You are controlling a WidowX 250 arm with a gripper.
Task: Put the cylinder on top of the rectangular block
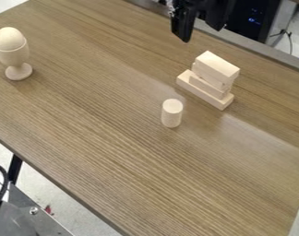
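camera view: the gripper [201,32] hung at the top edge, right of the middle, over the far side of the wooden table [103,138]. its claw was set wide, the two dark fingers apart with a gap between them and nothing held there. the cylinder [171,115] stood upright on the bare tabletop, a little right of the middle of the view, well apart from the claw. it was near the stack of pale wooden pieces but did not touch it. the rectangular block [217,66] lay at the top of that stack, and its upper face had nothing on it. under it were smaller middle pieces [207,85], and under those a long flat base piece [203,94] that rested on the table. at the upper left, an egg-shaped piece [9,38] sat in a footed cup [14,57], which stood upright. beyond the table's far edge was a dark box [250,20] with small blue lights.
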